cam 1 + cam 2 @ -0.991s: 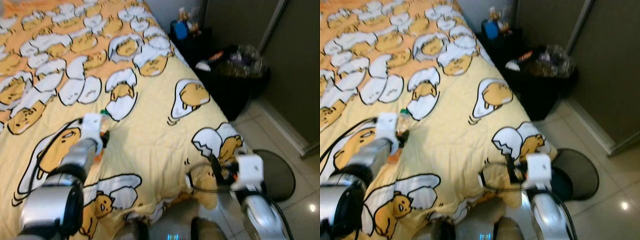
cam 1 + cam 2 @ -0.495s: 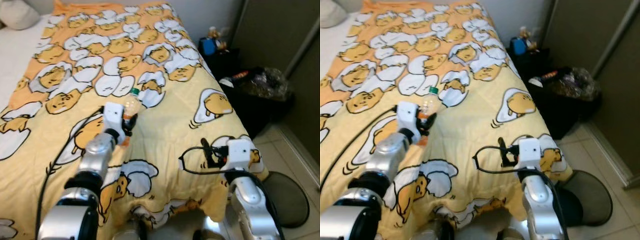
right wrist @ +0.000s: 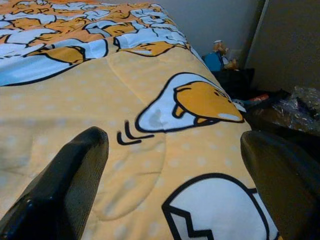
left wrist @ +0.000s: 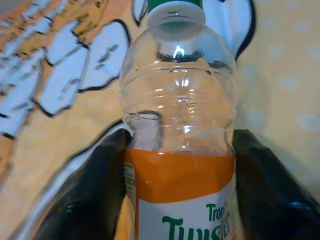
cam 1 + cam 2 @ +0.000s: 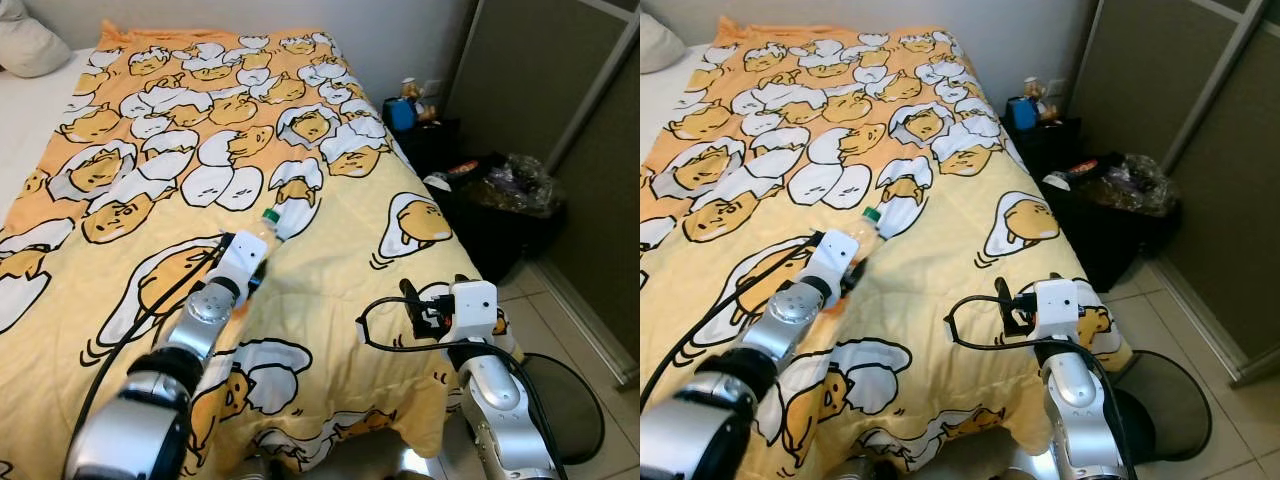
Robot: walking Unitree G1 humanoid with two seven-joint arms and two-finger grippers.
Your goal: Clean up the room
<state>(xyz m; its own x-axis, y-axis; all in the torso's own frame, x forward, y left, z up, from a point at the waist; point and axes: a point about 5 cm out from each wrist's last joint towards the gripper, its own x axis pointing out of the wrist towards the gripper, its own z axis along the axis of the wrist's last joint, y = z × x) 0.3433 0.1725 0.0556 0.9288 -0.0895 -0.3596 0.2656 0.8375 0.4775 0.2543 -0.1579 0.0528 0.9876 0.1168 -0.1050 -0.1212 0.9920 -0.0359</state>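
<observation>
The left wrist view brings out what the head views leave small: the bottle (image 4: 179, 130) is clear plastic with a green cap, an empty upper half, and an orange-and-white label with green lettering that runs out of frame. The left gripper (image 4: 179, 200) has a black finger (image 4: 90, 200) pressed to each side of the label band, clamped on the bottle. From the left eye view the same bottle (image 5: 262, 232) is a pale shape with a green top at the end of the outstretched left arm, over the middle of the bed (image 5: 330, 250), low above the yellow and orange cartoon-egg blanket (image 5: 300, 300); whether it touches the fabric is hard to say from here.

The right wrist view looks along the blanket toward the wall, with the right gripper (image 3: 175, 165) spread wide and nothing between its fingers (image 3: 70, 185). In the right eye view that gripper (image 5: 1005, 310) hangs over the near right corner of the bed, a black cable looped beside it.

The bed's right edge drops to a tiled floor (image 5: 1200, 330). Near that edge stands a black bin (image 5: 505, 215) lined with a crinkled bag, and a dark nightstand (image 5: 1040, 135) with small items sits by the wall. A round dark bin (image 5: 1165, 400) rests on the floor just beside the right arm. A dark panelled door (image 5: 560, 120) closes off the right side.
</observation>
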